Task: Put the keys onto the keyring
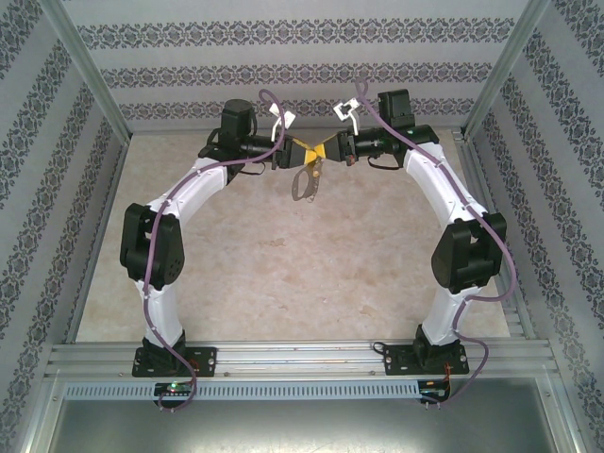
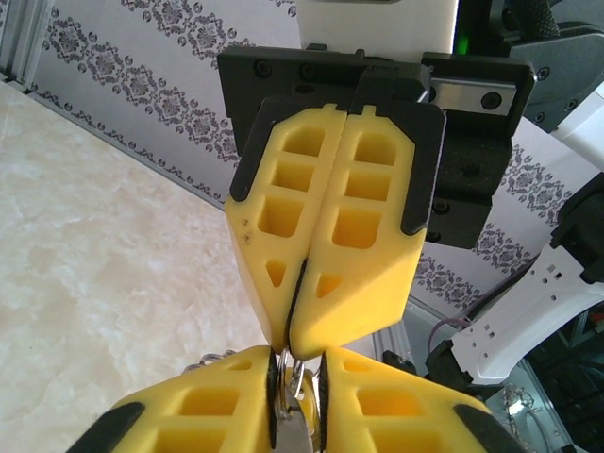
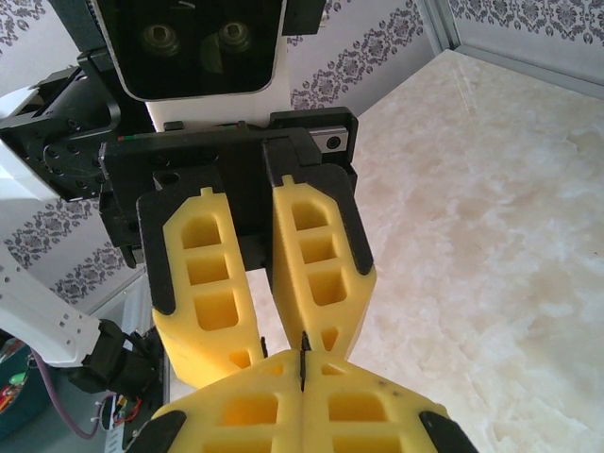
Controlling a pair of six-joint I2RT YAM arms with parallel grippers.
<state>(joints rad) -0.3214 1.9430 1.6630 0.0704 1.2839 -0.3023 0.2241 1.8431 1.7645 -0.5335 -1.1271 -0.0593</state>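
- The left gripper (image 1: 304, 152) and right gripper (image 1: 324, 149) meet tip to tip in mid-air, above the marble-patterned table (image 1: 283, 274).
- The keyring (image 1: 304, 181) hangs straight below that meeting point as a dark grey oval loop. Its top reaches up to the fingertips and its lower end is clear of the table.
- In the left wrist view, the left gripper (image 2: 297, 360) has its yellow fingers (image 2: 217, 406) drawn in to a narrow slot. They are closing on a silver metal piece (image 2: 286, 415) that stands upright between them.
- A small metal ring sits at the top of that piece, just under the right gripper's tips.
- A cluster of tiny pale metal bits (image 2: 215, 360) peeks out just beside the outer face of the left gripper's finger.
- The right gripper (image 2: 289, 342) points down onto the left gripper's slot, its two fingers pressed together along their whole length. A thin dark sliver shows in the seam near the tips, but I cannot tell what it is.
- In the right wrist view, the right gripper (image 3: 302, 366) is likewise fully closed. The left gripper (image 3: 294, 344) comes in from above and its fingers converge on the same spot.
- I cannot tell the key's yellow head from the yellow fingers, so I cannot say which gripper has it.
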